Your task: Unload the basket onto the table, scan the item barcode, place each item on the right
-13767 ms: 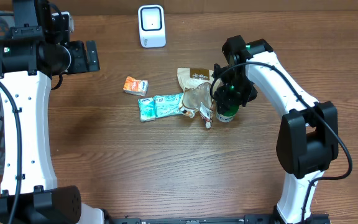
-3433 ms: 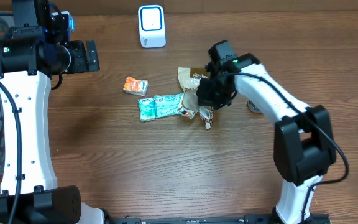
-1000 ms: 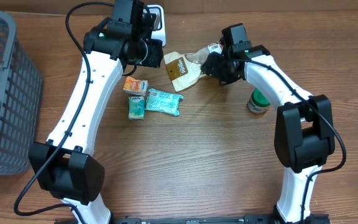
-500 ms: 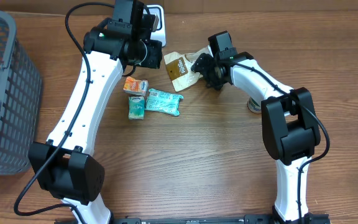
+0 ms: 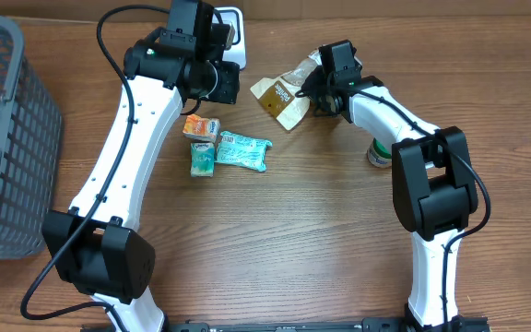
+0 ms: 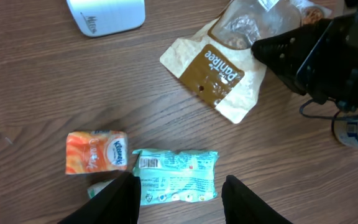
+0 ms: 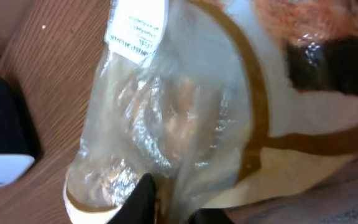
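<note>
Bag [image 5: 279, 95] is in the table's [image 5: 275, 240] back half, mid-width, just right of the scanner [image 5: 235, 28], not touching it. Brown label side is up. Right gripper [image 5: 313, 92] is pinched on the bag's clear end; right wrist view shows the plastic squeezed between the fingers. White barcode sticker [image 7: 135, 25] sits on that clear end, facing the wrist camera. Can't tell if that end is off the table.

Scanner stands upright, partly hidden behind the left arm in the overhead view.

Left gripper [image 6: 179, 199] is partway apart and holds nothing. It hangs over the teal packet [image 5: 244, 150].

Orange packet [image 5: 201, 127] is just left of the teal one. A small green packet [image 5: 203, 159] lies in front of the orange one, against the teal one's left end.

Bottle [image 5: 381, 152] stands right of the bag, well apart, partly behind the right arm. Basket [image 5: 7, 138] is at the left edge.
</note>
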Motion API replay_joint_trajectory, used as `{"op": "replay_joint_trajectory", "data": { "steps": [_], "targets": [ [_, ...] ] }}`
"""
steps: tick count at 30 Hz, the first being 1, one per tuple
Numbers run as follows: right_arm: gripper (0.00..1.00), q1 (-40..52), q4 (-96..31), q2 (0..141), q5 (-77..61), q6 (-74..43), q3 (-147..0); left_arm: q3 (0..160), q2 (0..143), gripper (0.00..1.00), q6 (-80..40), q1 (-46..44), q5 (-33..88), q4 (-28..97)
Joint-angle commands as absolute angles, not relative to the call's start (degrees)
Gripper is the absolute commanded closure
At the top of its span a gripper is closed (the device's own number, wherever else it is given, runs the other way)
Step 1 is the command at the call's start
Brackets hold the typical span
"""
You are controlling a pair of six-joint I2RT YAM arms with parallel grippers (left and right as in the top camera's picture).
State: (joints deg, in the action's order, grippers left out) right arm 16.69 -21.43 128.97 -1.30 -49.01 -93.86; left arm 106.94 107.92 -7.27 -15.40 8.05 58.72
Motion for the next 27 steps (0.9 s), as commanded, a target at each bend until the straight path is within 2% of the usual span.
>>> {"op": "replay_joint_trajectory", "data": {
  "steps": [1, 4, 8, 10, 16, 21, 27],
  "targets": [
    [0.96, 16.71, -21.82, 129.25, -4.14, -41.06, -94.32, 106.85, 108.47, 0.54, -6.22, -15.68, 6.9, 58.89],
    [0.96, 16.23, -24.47, 128.9, -11.11, -33.43, -94.37, 106.85, 108.47, 0.54, -6.22, -15.75, 6.9, 58.92],
    [0.96, 14.0, -30.63, 125.89, -31.27, -17.85, -94.41, 106.85, 108.47, 0.55, -6.22, -15.73, 7.05, 58.98],
    [0.96, 12.78, -37.19, 123.15, -37.06, -10.31, -94.83, 106.85, 108.47, 0.61, -6.22, -15.73, 7.09, 59.33],
    [0.96, 10.13, -54.81, 119.96, -36.47, 7.44, -95.09, 106.32, 108.49, 0.66, -6.24, -15.75, 12.82, 62.22],
    [0.96, 9.89, -55.22, 120.25, -33.63, 7.94, -92.55, 99.2, 108.75, 0.75, -8.8, -15.79, 24.82, 58.94],
    [0.96, 10.0, -51.81, 120.33, -33.8, 3.9, -89.54, 82.54, 109.3, 0.9, -20.73, -15.81, 35.29, 39.42]
  ]
}}
